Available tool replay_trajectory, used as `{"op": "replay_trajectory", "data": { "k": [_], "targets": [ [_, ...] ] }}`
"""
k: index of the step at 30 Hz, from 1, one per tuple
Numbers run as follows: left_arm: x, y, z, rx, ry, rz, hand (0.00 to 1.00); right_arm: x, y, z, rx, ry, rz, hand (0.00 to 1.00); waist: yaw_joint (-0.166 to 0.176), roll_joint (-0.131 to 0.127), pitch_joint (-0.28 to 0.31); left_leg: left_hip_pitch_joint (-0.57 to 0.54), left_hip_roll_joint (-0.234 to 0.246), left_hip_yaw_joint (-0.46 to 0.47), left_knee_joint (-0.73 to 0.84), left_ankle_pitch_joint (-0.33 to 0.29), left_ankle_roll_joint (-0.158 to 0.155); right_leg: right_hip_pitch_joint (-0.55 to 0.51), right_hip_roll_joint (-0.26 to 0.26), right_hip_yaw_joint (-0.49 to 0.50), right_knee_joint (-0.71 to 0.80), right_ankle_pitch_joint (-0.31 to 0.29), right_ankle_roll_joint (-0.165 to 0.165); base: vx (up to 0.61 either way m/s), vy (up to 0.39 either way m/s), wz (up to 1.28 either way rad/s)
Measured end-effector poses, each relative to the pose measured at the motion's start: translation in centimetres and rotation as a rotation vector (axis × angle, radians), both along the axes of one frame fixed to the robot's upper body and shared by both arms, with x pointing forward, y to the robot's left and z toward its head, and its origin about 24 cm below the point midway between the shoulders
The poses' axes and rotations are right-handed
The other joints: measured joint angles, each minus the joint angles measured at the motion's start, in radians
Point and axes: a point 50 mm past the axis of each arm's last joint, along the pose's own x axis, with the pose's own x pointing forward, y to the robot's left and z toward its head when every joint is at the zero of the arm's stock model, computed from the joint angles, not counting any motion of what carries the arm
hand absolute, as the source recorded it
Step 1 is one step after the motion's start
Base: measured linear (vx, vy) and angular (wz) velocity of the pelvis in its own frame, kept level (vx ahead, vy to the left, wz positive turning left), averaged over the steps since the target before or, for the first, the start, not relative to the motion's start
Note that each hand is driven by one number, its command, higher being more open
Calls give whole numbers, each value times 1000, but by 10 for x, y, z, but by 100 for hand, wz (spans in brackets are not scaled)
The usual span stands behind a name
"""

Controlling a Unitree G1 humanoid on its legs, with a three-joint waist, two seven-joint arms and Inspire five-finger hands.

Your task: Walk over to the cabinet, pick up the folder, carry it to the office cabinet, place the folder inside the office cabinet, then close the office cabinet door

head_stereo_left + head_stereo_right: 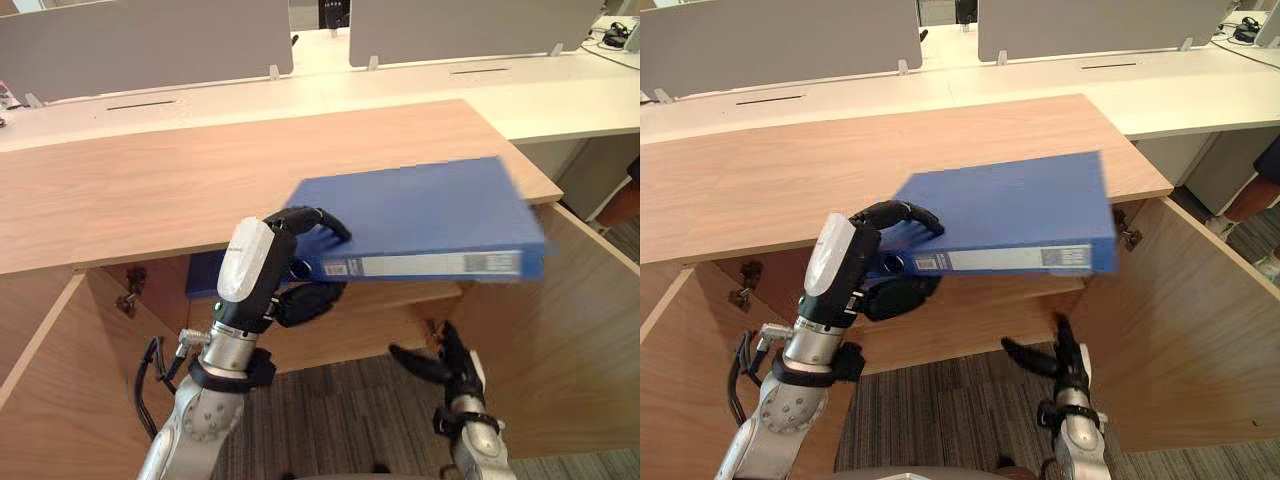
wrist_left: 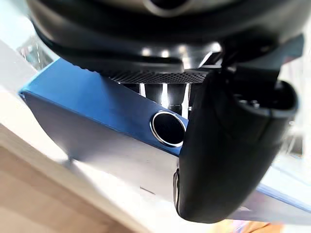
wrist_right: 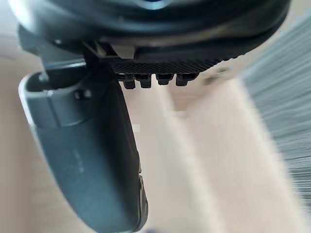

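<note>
left hand: we see fingers clamped on the blue folder at its spine end | folder held in the air at the open office cabinet front | right hand: low, fingers spread, empty

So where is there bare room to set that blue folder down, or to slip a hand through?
The cabinet top is bare left of and behind the folder. The shelf beneath looks bare where it shows. Crowded: the front edge, where the left hand grips the folder; the open right hand hangs low between the open doors.
</note>
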Motion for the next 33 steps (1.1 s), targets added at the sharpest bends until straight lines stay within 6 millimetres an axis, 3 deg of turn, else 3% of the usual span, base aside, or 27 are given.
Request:
{"op": "replay_trajectory", "data": {
  "k": [4,7,12,21,27,28,33],
  "targets": [
    [-4,9,3,-255,54,-49,0,13,-2,45,14,-226,-43,100,0,0,1,2,0,1,0,0,0,1,0,1,1,0,0,-10,-8,0],
    [-6,24,0,-561,138,-138,0,20,-3,93,16,-459,-40,100,2,0,2,3,1,2,0,0,0,2,1,1,1,0,1,-9,-10,0],
    [-8,32,-4,-843,224,-319,0,29,-1,136,53,-683,42,100,5,-2,4,8,3,1,0,-1,2,8,0,1,1,0,1,0,0,0],
    [-12,28,-14,-928,386,-566,0,54,16,174,45,-818,402,100,6,1,15,10,4,-3,3,-1,2,14,2,-4,1,0,1,0,0,0],
    [-9,32,-32,-1009,502,-610,0,72,26,184,-50,-776,655,100,7,2,16,10,3,-15,3,-1,2,20,1,-15,1,0,1,0,0,5],
    [-9,33,-34,-1011,516,-607,0,75,26,183,-54,-760,671,0,7,2,16,10,3,-18,3,0,2,20,1,-17,1,0,1,-9,-12,11],
    [-8,41,-46,-994,612,-584,0,85,20,169,-104,-599,805,0,28,2,16,5,3,-34,3,2,3,23,0,-33,1,0,2,-17,-32,10]
  ]
}}
